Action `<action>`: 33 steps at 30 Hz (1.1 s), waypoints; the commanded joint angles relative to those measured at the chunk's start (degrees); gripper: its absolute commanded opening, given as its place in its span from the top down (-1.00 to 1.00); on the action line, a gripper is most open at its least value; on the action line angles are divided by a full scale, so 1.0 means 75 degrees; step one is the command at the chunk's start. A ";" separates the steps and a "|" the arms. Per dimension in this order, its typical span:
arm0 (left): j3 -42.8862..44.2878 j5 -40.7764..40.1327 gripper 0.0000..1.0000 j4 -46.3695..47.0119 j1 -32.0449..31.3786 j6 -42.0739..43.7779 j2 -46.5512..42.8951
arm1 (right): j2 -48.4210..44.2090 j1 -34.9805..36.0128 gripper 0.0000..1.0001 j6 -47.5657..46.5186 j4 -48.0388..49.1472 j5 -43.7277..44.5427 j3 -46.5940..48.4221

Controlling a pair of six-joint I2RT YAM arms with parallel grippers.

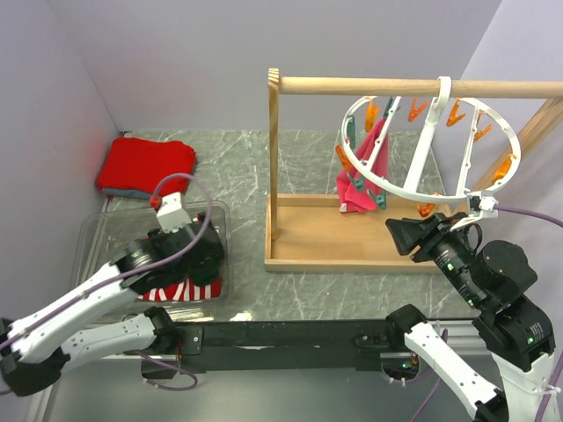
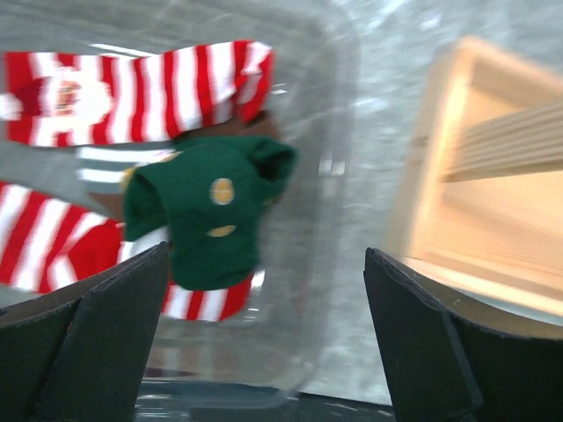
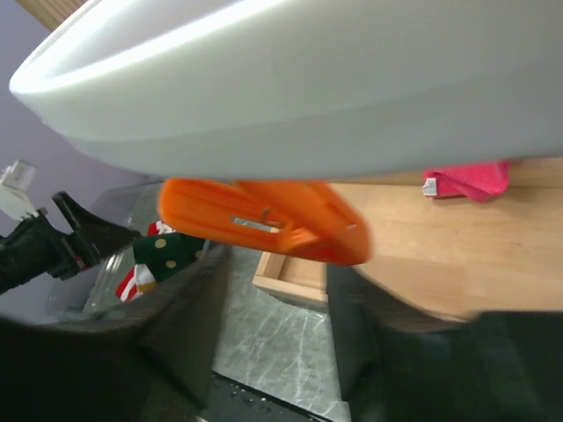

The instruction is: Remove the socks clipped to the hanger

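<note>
The white ring hanger hangs by its hook from the wooden rail, with orange and teal clips around its rim. Only a pink cloth hangs from it. Red-and-white striped socks and a dark green sock lie in a clear bin. My left gripper is open and empty just above the bin's right end, and it also shows in the top view. My right gripper is open, directly under an orange clip on the hanger's lower rim.
The wooden rail frame stands on its flat base at centre right. A folded red cloth lies at the back left beyond the bin. Purple walls close in on the left and the back.
</note>
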 commanded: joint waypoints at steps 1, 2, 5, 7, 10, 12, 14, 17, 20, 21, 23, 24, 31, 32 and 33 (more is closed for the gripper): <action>-0.0463 0.0951 -0.93 0.1693 0.0031 0.0479 -0.1399 | -0.0210 0.0035 -0.26 0.0058 -0.0169 -0.0287 -0.0195; -0.0640 0.1153 -0.93 0.2026 0.0031 0.0713 -0.1691 | -0.0350 0.0035 -0.36 0.0058 -0.0240 -0.0287 -0.0253; -0.1448 0.1878 -0.93 0.3347 0.0031 0.1006 -0.2828 | -0.0678 0.0035 -0.73 0.0070 -0.0463 -0.0953 -0.0452; -0.1986 0.2185 -0.93 0.3983 0.0031 0.1113 -0.3590 | -0.0749 0.0046 -0.95 0.0024 -0.0685 -0.1630 -0.0535; -0.2468 0.2631 -0.93 0.4898 0.0031 0.1219 -0.4213 | -0.0714 0.0035 -0.99 -0.0070 -0.0955 -0.2637 -0.0629; -0.2621 0.2841 -0.93 0.5308 0.0031 0.1301 -0.4354 | -0.0679 0.0035 -0.99 -0.0094 -0.0828 -0.3132 -0.0862; -0.2739 0.2936 -0.93 0.5439 0.0031 0.1254 -0.4296 | -0.0691 0.0035 -0.99 -0.0012 -0.0559 -0.3765 -0.1330; -0.2809 0.3170 -0.93 0.5556 0.0031 0.1196 -0.3980 | -0.0691 0.0035 -0.99 0.0303 0.0167 -0.4304 -0.2080; -0.2973 0.3475 -0.93 0.5685 0.0031 0.1032 -0.3524 | -0.0703 0.0035 -1.00 0.0702 0.1152 -0.4424 -0.2924; -0.3183 0.3673 -0.93 0.5882 0.0031 0.0985 -0.3476 | -0.0668 0.0046 -0.99 0.0842 0.1467 -0.4296 -0.3111; -0.3453 0.3966 -0.93 0.6223 0.0031 0.0891 -0.3429 | -0.0644 0.0046 -0.99 0.0972 0.1715 -0.3934 -0.3592; -0.3744 0.4095 -0.93 0.6375 0.0031 0.0844 -0.3440 | -0.0679 0.0046 -0.99 0.1158 0.2146 -0.3908 -0.3791; -0.5082 0.4915 -0.93 0.8201 0.0031 0.0575 -0.4201 | -0.0283 0.0489 -0.99 0.2495 0.5417 -0.4202 -0.6077; -0.5246 0.4987 -0.93 0.8472 0.0019 0.0574 -0.4457 | -0.0199 0.0666 -0.99 0.2496 0.5918 -0.4050 -0.6217; -0.5560 0.5045 -0.93 0.8648 0.0019 0.0563 -0.4576 | -0.0129 0.0807 -1.00 0.2461 0.6144 -0.3585 -0.6474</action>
